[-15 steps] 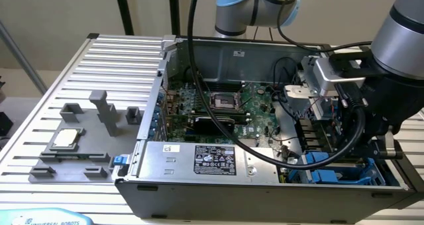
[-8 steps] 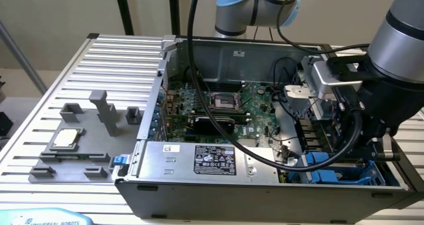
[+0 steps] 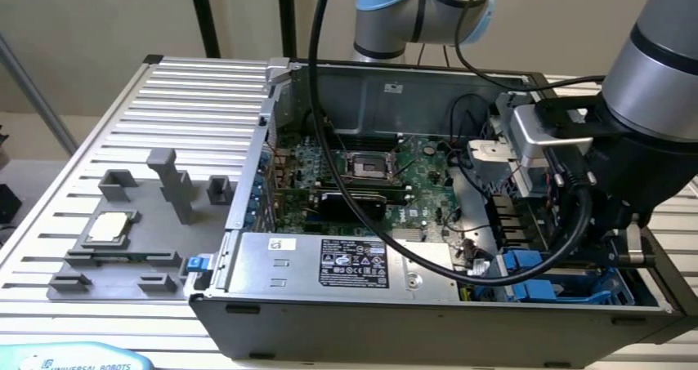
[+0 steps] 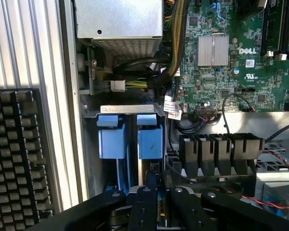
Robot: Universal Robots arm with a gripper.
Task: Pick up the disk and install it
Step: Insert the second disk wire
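Note:
The disk [image 4: 150,140] stands on edge in the drive bay at the case's corner, its bright blue carrier end facing the wrist camera. My gripper [image 4: 157,186] is directly over it, its black fingers [image 4: 143,204] shut on the disk's narrow edge. A second blue carrier [image 4: 111,139] sits in the neighbouring slot, close beside it. In the exterior view the blue carriers [image 3: 537,265] show at the case's near corner on the exterior view's right, below the arm's wrist [image 3: 610,166].
The open computer case [image 3: 436,325] holds a green motherboard [image 3: 365,170], a grey power supply [image 3: 349,264] with a black-and-white label, and cable bundles [image 4: 176,43] near the bay. A grey fixture with a silver chip [image 3: 113,227] lies on the slatted table at the exterior view's left.

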